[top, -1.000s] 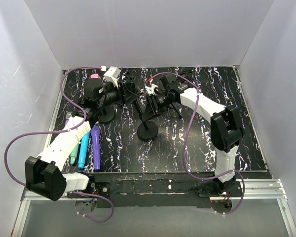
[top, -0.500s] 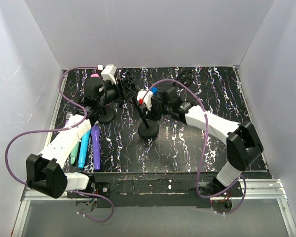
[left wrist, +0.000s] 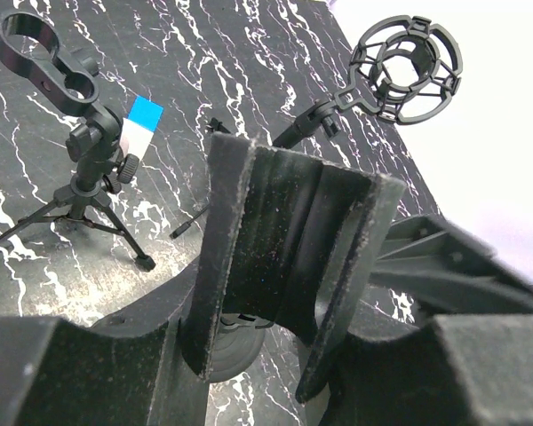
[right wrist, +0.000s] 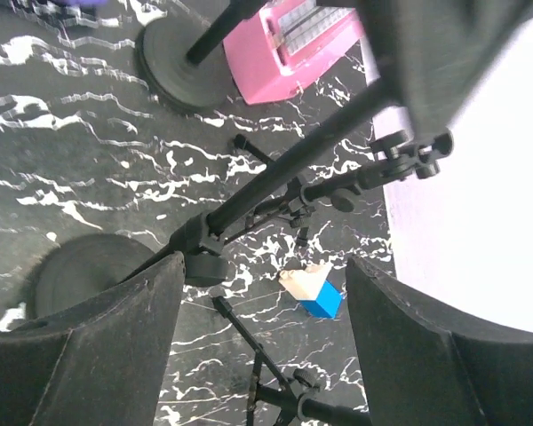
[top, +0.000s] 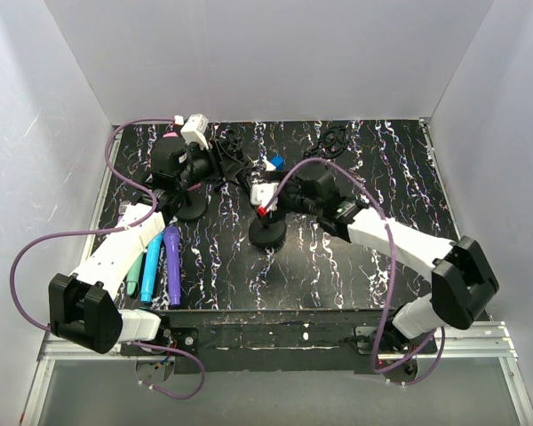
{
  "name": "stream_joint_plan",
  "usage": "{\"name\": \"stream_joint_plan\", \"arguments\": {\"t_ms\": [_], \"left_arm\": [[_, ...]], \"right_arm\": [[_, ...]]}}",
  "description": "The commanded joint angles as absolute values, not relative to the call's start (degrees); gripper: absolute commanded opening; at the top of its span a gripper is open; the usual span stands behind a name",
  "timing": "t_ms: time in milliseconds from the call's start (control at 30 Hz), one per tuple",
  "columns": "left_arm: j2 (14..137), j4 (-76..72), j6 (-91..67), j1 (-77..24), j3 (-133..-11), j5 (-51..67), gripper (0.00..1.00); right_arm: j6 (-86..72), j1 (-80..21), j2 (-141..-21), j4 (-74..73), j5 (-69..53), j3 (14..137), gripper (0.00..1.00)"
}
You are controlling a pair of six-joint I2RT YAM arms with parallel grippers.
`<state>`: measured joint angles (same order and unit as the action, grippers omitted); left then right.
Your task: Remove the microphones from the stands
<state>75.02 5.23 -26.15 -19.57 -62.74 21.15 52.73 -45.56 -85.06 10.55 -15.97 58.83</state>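
A pink box stands behind the far-left stand, whose round base (right wrist: pixel 178 67) rests on the marbled mat; from above only its pink edge (top: pixel 171 138) shows behind my left wrist. My left gripper (top: pixel 215 165) (left wrist: pixel 284 266) is up at the back left, shut on the slanted pole (right wrist: pixel 284 169) of the middle stand, which rises from a round base (top: pixel 266 233). My right gripper (top: pixel 263 201) (right wrist: pixel 265 293) hangs open over that base. The pole's joint (right wrist: pixel 204 248) lies beside one of its fingers (right wrist: pixel 98 355), and nothing is held.
Teal (top: pixel 133 271), blue (top: pixel 151 262) and purple (top: pixel 171 264) microphones lie side by side at the near left. A small tripod with a clip (left wrist: pixel 71 98), an empty shock mount (left wrist: pixel 404 67) and a blue-and-white block (right wrist: pixel 313 295) stand behind the stands.
My right arm has risen a little over the middle stand's base, and its jaws have opened wide. The left arm has hardly moved.
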Motion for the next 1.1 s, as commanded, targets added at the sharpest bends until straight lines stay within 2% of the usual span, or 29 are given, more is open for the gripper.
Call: {"name": "stream_joint_plan", "arguments": {"t_ms": [0,167,267,633,900,967,1033,1067], "left_arm": [[74.36,6.77,-28.65,-20.13,-64.34,24.61,0.00],[74.18,6.94,-28.13,-20.13,-64.16,24.96,0.00],[74.09,7.29,-27.77,-20.13,-64.07,25.40,0.00],[73.65,7.29,-27.42,-20.04,-63.98,25.40,0.00],[73.12,8.00,-25.84,-20.13,-64.34,26.01,0.00],[73.47,8.26,-25.23,-20.13,-64.69,26.89,0.00],[73.74,8.35,-25.22,-20.04,-65.04,27.24,0.00],[73.91,8.52,-25.05,-20.13,-65.13,27.42,0.00]], "right_arm": [[35.55,-44.30,-82.61,-8.05,-19.85,68.36,0.77],[16.30,-39.74,-90.25,-22.57,-29.68,80.31,0.61],[8.45,-37.88,-92.63,-21.54,-32.52,81.12,0.58],[0.44,-37.27,-98.17,-19.16,-33.66,82.00,0.53],[1.83,-37.27,-101.33,-19.07,-31.03,83.93,0.40],[3.24,-37.27,-101.86,-19.16,-31.38,84.20,0.27],[6.66,-37.35,-101.43,-18.64,-31.38,84.37,0.07],[8.94,-37.53,-100.90,-18.37,-31.20,84.29,0.01]]}}
